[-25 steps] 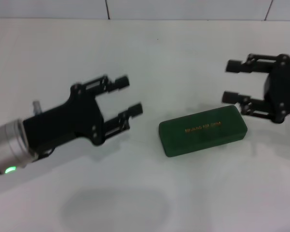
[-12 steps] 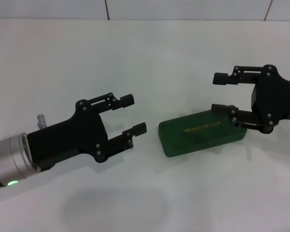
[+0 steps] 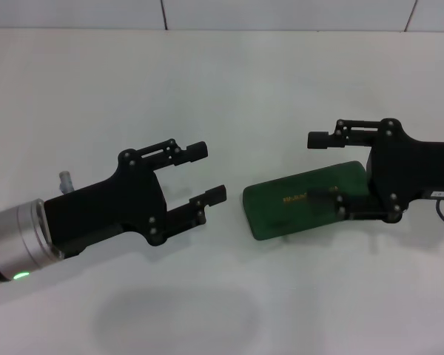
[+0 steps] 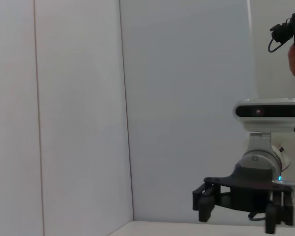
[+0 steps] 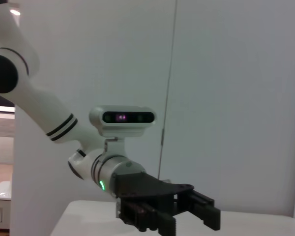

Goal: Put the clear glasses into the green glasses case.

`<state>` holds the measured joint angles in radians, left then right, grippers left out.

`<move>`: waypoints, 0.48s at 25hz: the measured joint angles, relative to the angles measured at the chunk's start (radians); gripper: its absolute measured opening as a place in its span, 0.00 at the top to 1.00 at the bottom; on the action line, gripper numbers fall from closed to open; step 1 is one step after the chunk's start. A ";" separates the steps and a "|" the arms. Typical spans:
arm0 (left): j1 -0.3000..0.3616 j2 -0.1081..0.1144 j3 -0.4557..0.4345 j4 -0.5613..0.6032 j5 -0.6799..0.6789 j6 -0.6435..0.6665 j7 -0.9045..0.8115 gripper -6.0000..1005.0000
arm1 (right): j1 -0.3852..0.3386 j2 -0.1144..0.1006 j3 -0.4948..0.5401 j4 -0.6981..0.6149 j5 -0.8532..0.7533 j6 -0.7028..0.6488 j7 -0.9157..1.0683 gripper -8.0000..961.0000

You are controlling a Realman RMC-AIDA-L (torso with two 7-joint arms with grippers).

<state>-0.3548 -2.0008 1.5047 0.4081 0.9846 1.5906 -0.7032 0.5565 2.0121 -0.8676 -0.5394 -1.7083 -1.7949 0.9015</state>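
Your right gripper (image 3: 323,168) sits over the right end of the green glasses case (image 3: 296,203), jaws spread wide: one finger hangs past the far edge, the other lies across the lid near the gold lettering. The case is shut and flat on the white table (image 3: 229,89), angled with its right end farther from you. Your left gripper (image 3: 207,172) hovers just left of the case, apart from it and also wide open, holding nothing.

The main risk comes from that lower right finger. If it presses on the lid instead of catching the seam, the case may skid or pivot on the smooth table rather than open — and the left gripper is not yet braced against the near end to stop that. A closing pinch across the whole case would only clamp it shut.

The bigger worry is the clear glasses: you cannot find them in any view. A small pale stub (image 3: 64,178) shows beside the left arm, but it is too little to name — possibly part of them, possibly arm hardware. Transparent plastic on white could easily vanish here.

The wrist views give no help with contact; each shows only the opposite gripper against a wall. Whether the right finger actually touches the lid cannot be told.
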 joint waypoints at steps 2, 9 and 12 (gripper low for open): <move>-0.002 0.000 0.000 0.000 0.000 0.000 0.000 0.41 | -0.008 0.000 -0.002 -0.004 0.001 0.000 -0.017 0.37; -0.002 -0.002 -0.003 -0.008 0.000 -0.001 0.002 0.41 | -0.013 0.002 -0.001 0.004 0.001 0.008 -0.061 0.15; 0.006 -0.006 -0.015 -0.009 -0.001 -0.002 0.013 0.41 | -0.020 0.002 0.005 0.006 0.008 0.017 -0.075 0.12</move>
<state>-0.3484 -2.0067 1.4897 0.3990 0.9841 1.5891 -0.6903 0.5361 2.0143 -0.8625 -0.5333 -1.7008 -1.7775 0.8266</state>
